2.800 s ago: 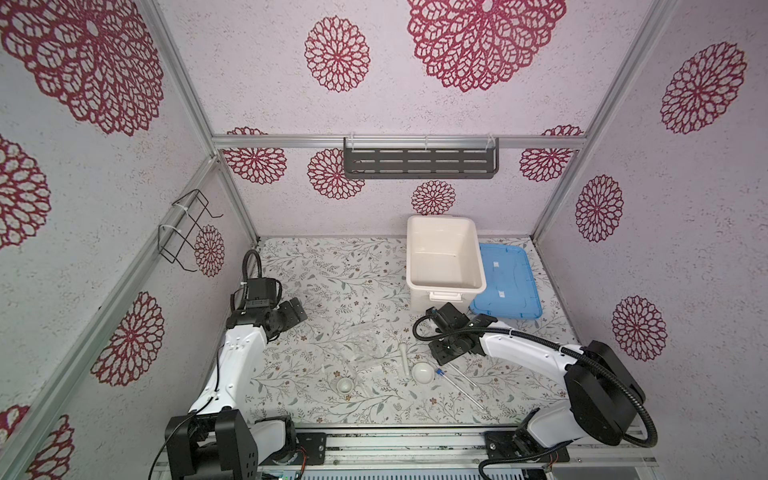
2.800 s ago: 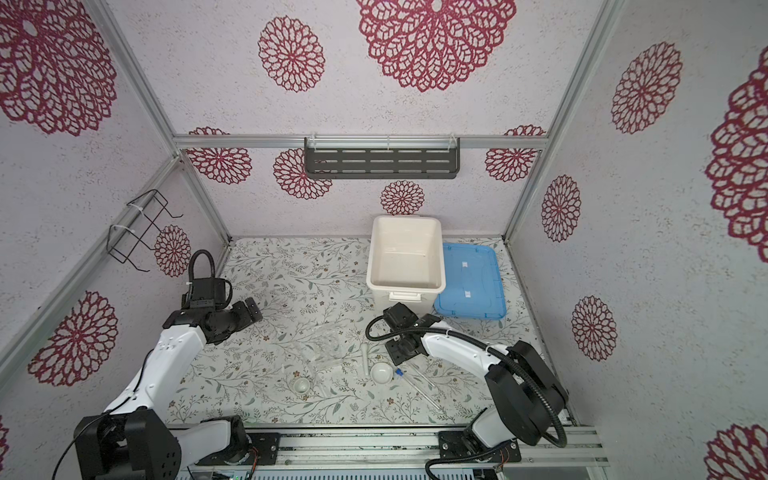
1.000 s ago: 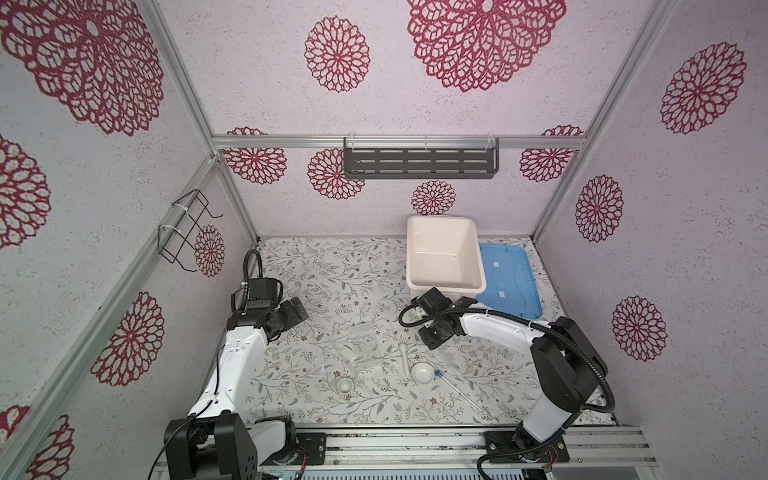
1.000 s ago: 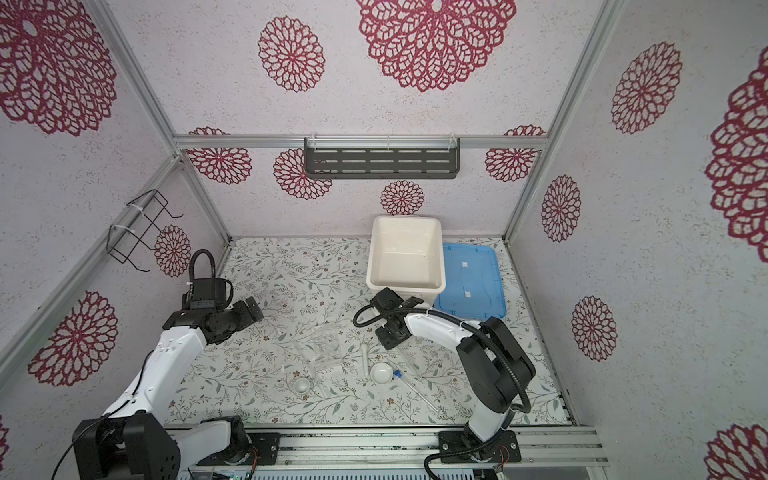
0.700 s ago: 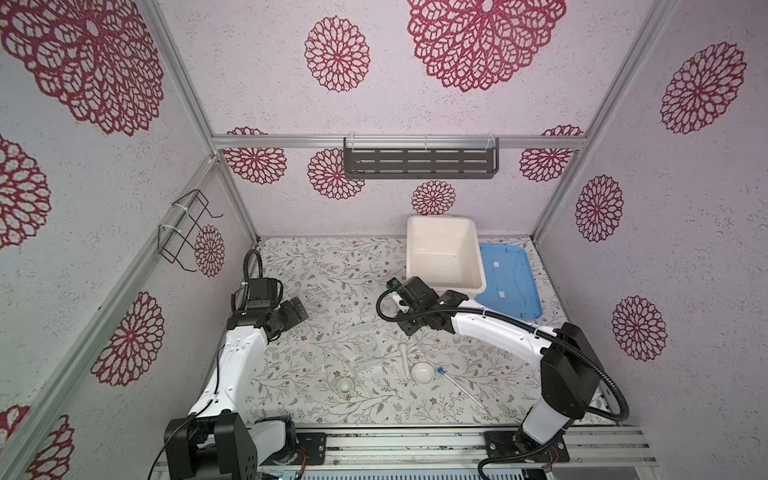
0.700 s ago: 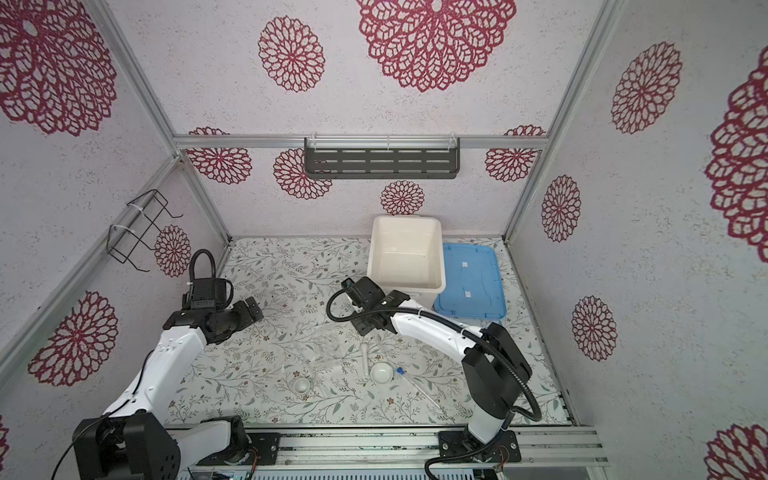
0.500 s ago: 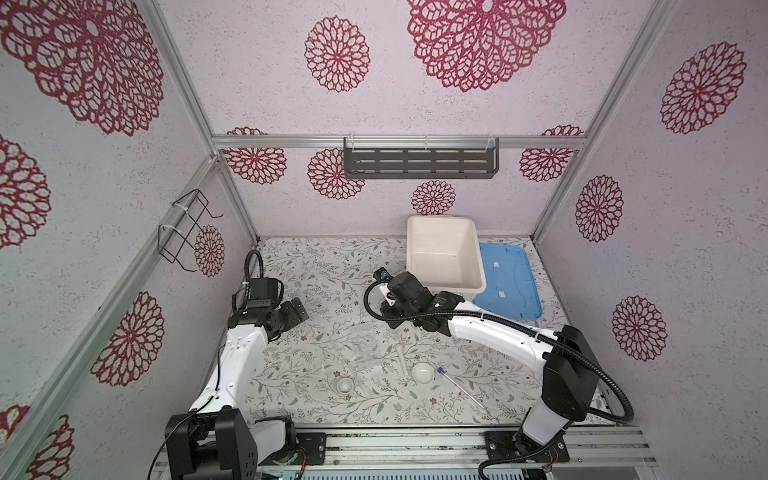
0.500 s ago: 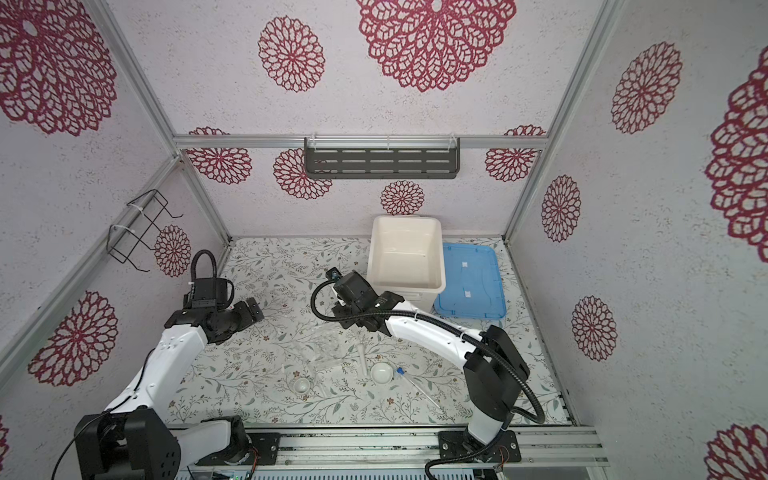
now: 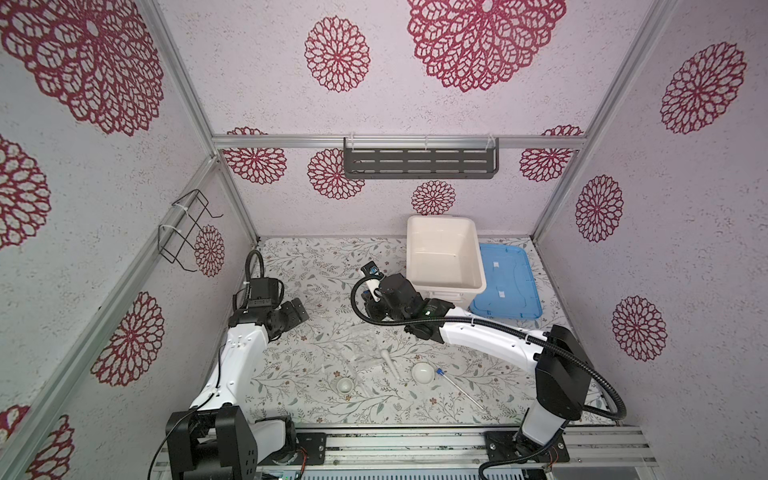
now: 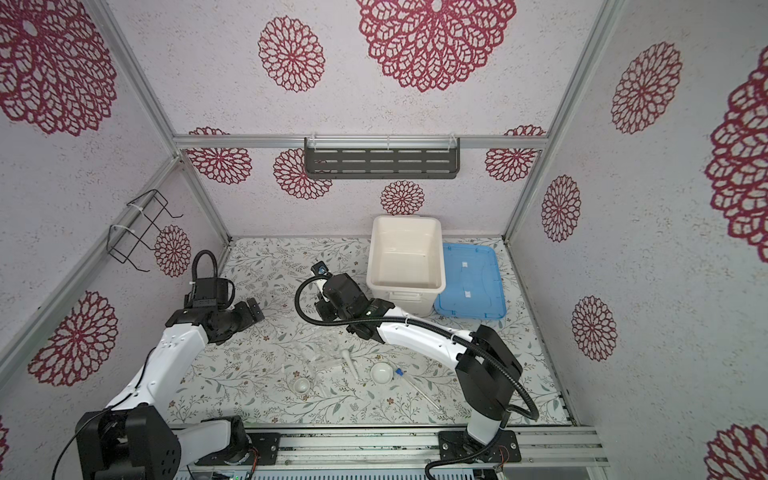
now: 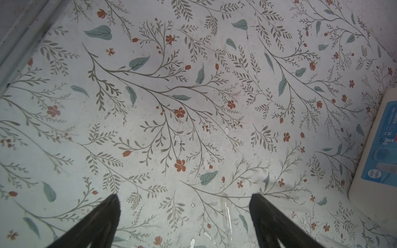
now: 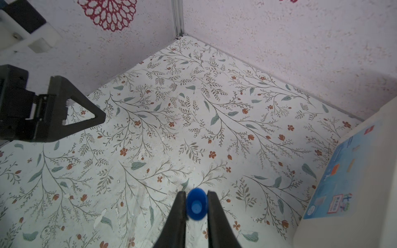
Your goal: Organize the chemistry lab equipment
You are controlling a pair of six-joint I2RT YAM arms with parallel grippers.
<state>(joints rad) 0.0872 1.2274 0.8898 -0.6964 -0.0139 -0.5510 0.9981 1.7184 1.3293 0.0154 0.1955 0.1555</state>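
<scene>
**A:** Entry one, right gripper [image 12: 196,193]?

**B:** Clamped on a slim tube [image 12: 196,207], blue cap facing the wrist camera. It is carried above the table [image 9: 316,266], near the white tub [image 9: 440,232]. Gripped just under the cap, probably so the tube can drop upright into a hole.

**A:** Entry two, the stand?

**B:** Clear tube stand [image 9: 360,348], mid-table between the arms. It is too transparent to tell how it sits.

**A:** Entry three, left gripper [image 11: 184,195]?

**B:** Jaws wide apart and empty, hovering over bare table. Possibly kept free to steady the stand.

**A:** Remaining stock?

**B:** Second tube [image 9: 459,386] lies flat beside the white bowl [image 9: 423,372]. The pestle [image 9: 390,362] is out of the bowl, just beside it. The small dish [image 9: 345,385] is apart, toward the front. None of it is sorted yet.
</scene>
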